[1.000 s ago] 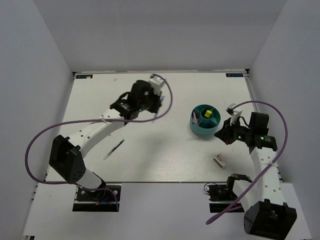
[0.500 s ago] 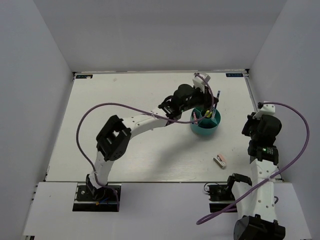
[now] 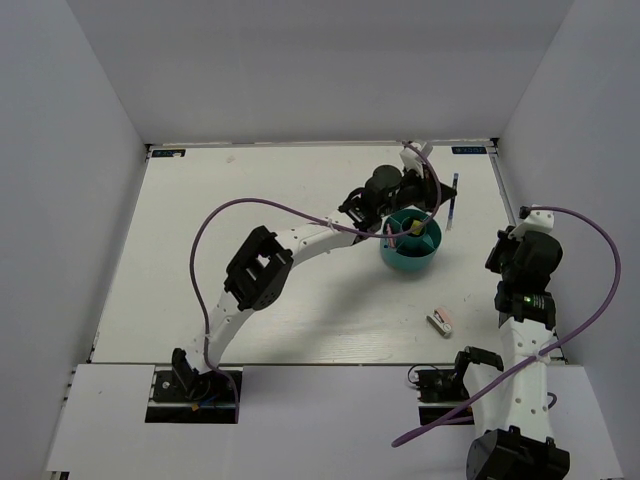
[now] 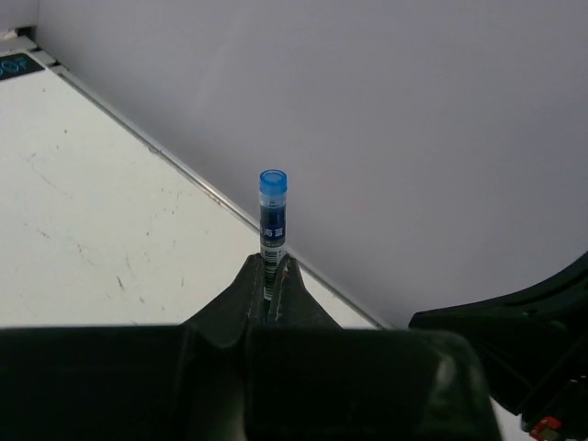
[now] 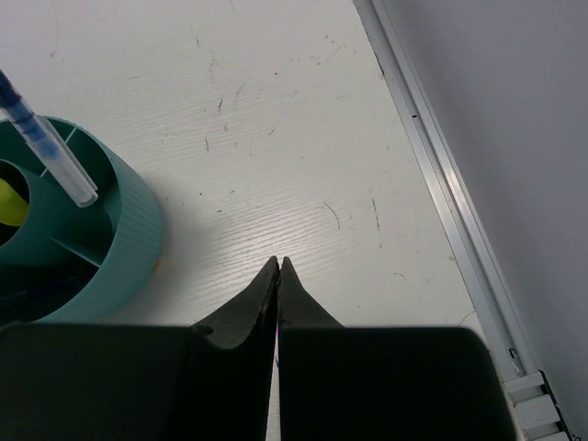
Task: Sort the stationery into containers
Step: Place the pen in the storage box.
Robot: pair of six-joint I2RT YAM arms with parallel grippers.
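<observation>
The thin blue pen (image 4: 273, 216) is pinched between the fingers of the left gripper (image 4: 273, 278), with its blue cap standing beyond the fingertips. From the right wrist, one end of the pen is seen tilted over the rim of the round teal organiser (image 5: 119, 241) (contact cannot be told). A yellow-topped item (image 3: 414, 228) is held in one compartment. The right gripper (image 5: 278, 268) is pressed together, just to the organiser's right. The pink-white block (image 3: 440, 321) is seen on the table (image 3: 250, 200), near the organiser on its arm-base side.
</observation>
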